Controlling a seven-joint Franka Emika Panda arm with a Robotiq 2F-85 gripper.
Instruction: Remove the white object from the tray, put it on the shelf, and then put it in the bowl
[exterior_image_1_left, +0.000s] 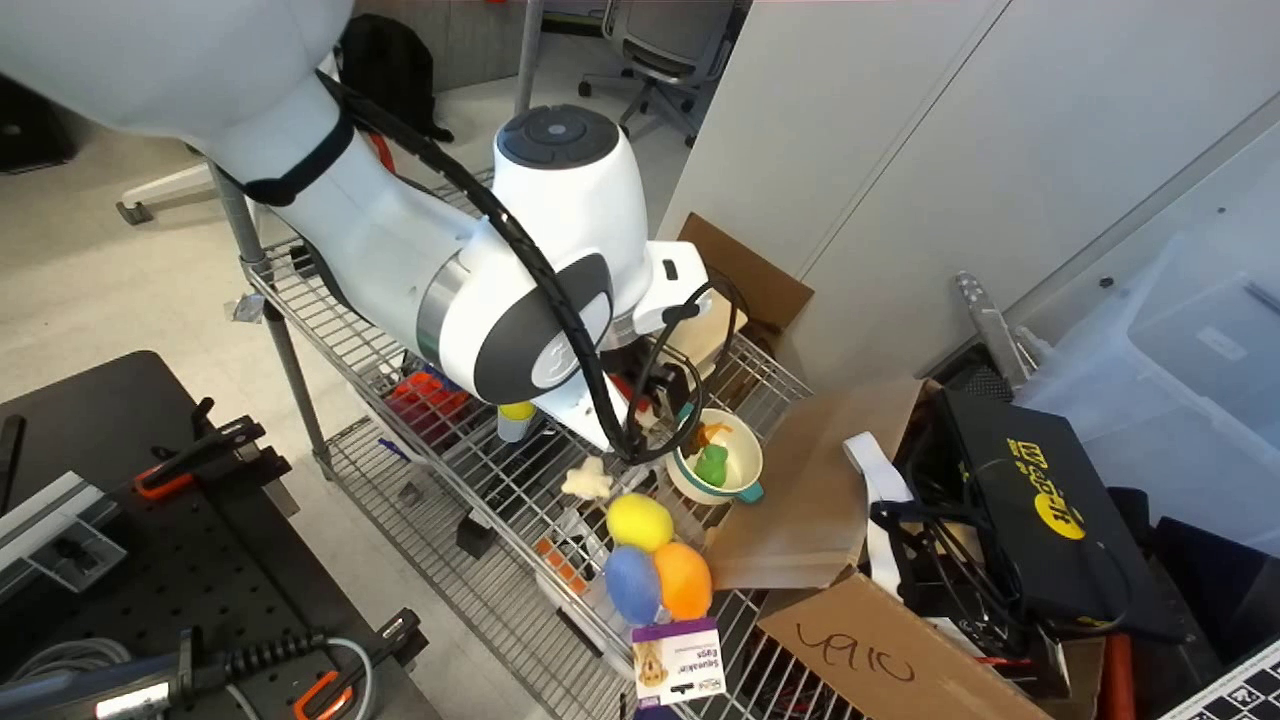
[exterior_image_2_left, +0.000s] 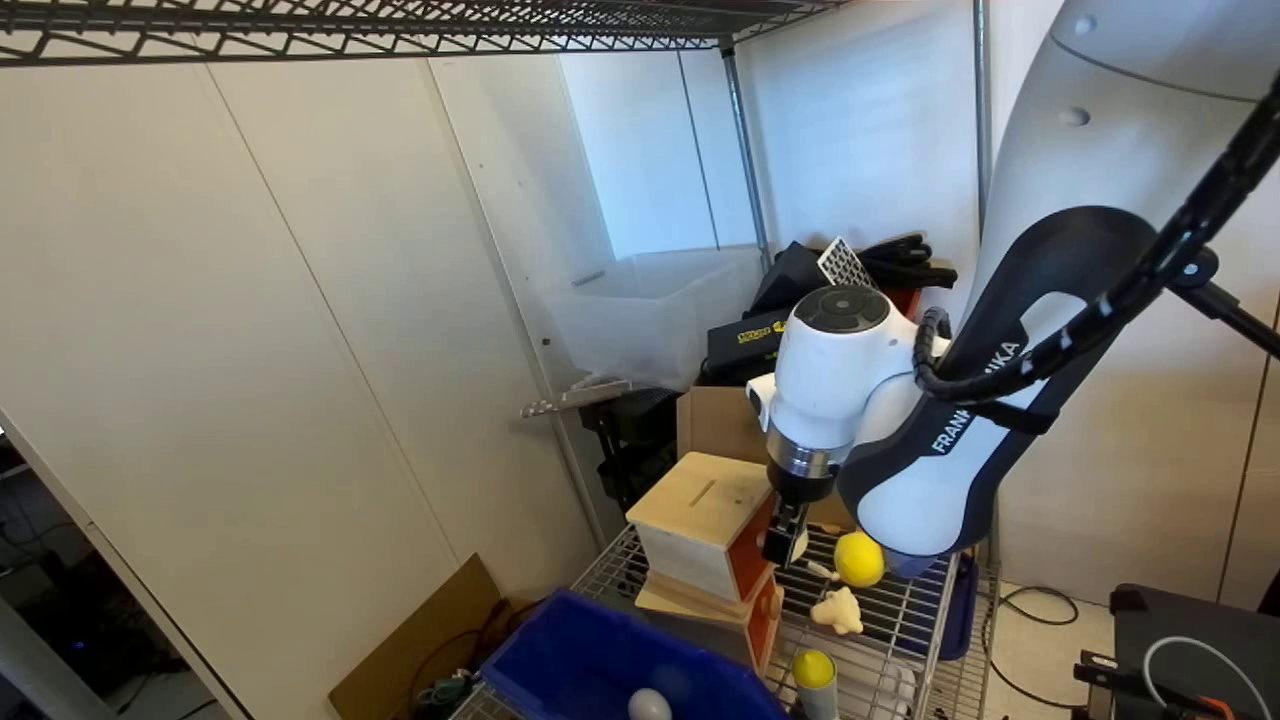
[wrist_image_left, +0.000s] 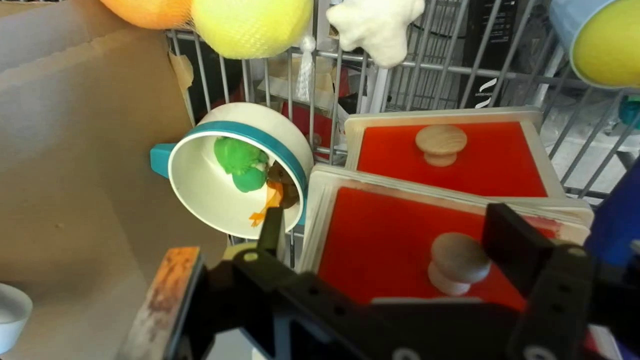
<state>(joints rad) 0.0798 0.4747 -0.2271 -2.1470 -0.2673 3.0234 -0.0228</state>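
We find the gripper spread, empty, near the bowl. We judge the shelf step not done; next, grasp the white object in the blue tray.

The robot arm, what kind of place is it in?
Probably a robotics lab: the robot arm hangs over a wire shelf, and a workbench with clamps stands nearby.
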